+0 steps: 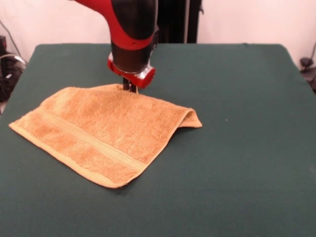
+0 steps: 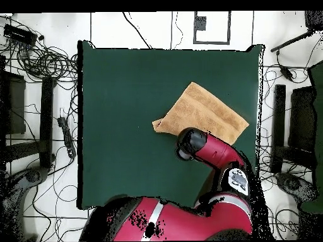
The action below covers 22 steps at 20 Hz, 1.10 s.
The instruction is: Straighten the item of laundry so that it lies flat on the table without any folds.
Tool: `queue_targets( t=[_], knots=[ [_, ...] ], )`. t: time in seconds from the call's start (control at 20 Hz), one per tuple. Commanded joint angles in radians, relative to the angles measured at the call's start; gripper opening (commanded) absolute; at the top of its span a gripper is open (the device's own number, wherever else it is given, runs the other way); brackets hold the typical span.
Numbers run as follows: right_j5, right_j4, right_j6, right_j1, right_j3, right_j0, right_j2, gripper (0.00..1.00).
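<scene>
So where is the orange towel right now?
In the front view the towel lies on the green table, left of centre, with the end effector at its far edge.

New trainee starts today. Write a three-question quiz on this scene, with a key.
1. True or false: the towel lies fully flat on the table.
2. Where is the tool? A) at the towel's far edge in the front view, B) over bare table well away from the towel, C) out of sight.
3. In the front view, which towel corner is doubled over?

Key:
1. False. One corner is folded, so it is not yet flat.
2. A.
3. The right-hand corner, lifted in a fold.
</scene>
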Motion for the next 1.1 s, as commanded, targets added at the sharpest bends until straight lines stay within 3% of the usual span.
queue_targets(
  t=[0.05,0.2,0.55,1.1],
  knots=[
    [-0.152,-0.027,0.253,0.176,0.180,0.009,-0.006,0.00],
    [-0.103,-0.036,0.228,0.146,0.191,0.010,-0.023,0.00],
    [-0.117,-0.050,0.165,0.075,0.243,-0.030,0.007,0.00],
    [0.011,-0.059,0.159,-0.045,0.287,0.015,-0.053,0.00]
  ],
)
